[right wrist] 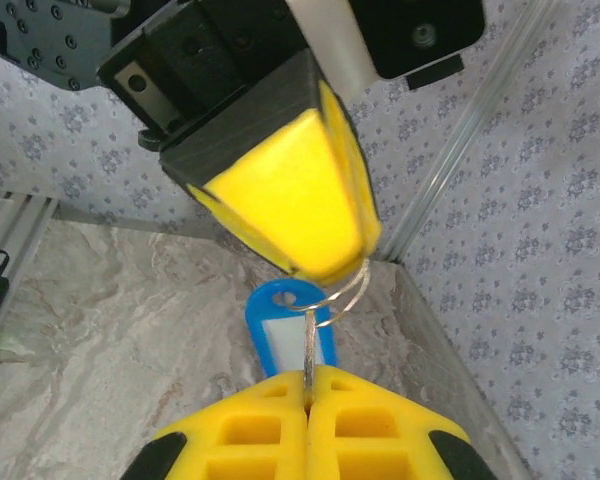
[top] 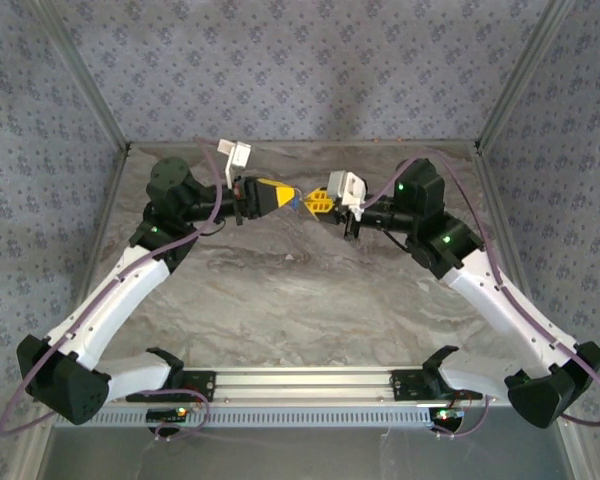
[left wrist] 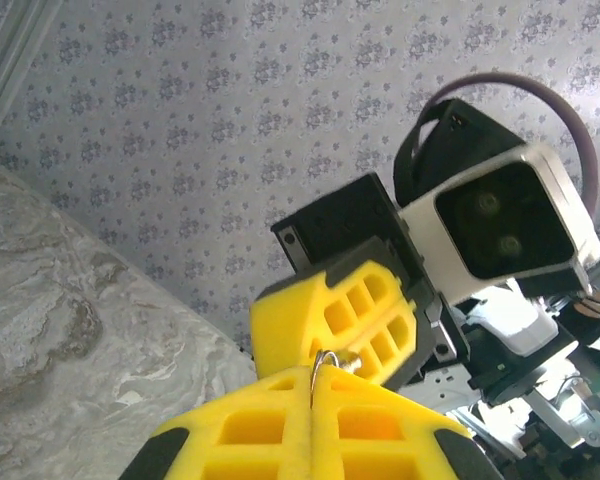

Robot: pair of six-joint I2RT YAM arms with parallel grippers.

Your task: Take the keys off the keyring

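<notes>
1. Overhead, both arms reach in twd each other over the rear centre of the marble table (top: pixel 300 300), tips nearly meeting.
2. L gripper (top: pixel 286 197): yellow fingers pressed together. L wrist cam shows a wire ring (left wrist: pixel 321 362) coming up out of the seam between them, so it is clamped on the ring.
3. R gripper (top: pixel 312 203): fingers also together. R wrist cam shows a thin metal strip (right wrist: pixel 308 350) pinched upright in the seam. Can't tell if that is a key blade or the ring seen edge-on.
4. Keys (top: pixel 298 200): tiny blue bunch in the gap betw the two grippers, held up off the table. Single keys not distinguishable.
5. R wrist cam: blue tag (right wrist: pixel 283 325) w/ a white window sits just behind the strip, its top hole threaded by the ring. The wire loops run from the tag up to the L gripper's tip and touch it.
6. L wrist cam: R gripper's yellow pads (left wrist: pixel 335 320) sit just beyond the ring, w/ a small metal bit at their lower edge next to the wire.
7. Patterned wallpaper behind in both wrist cams.
</notes>
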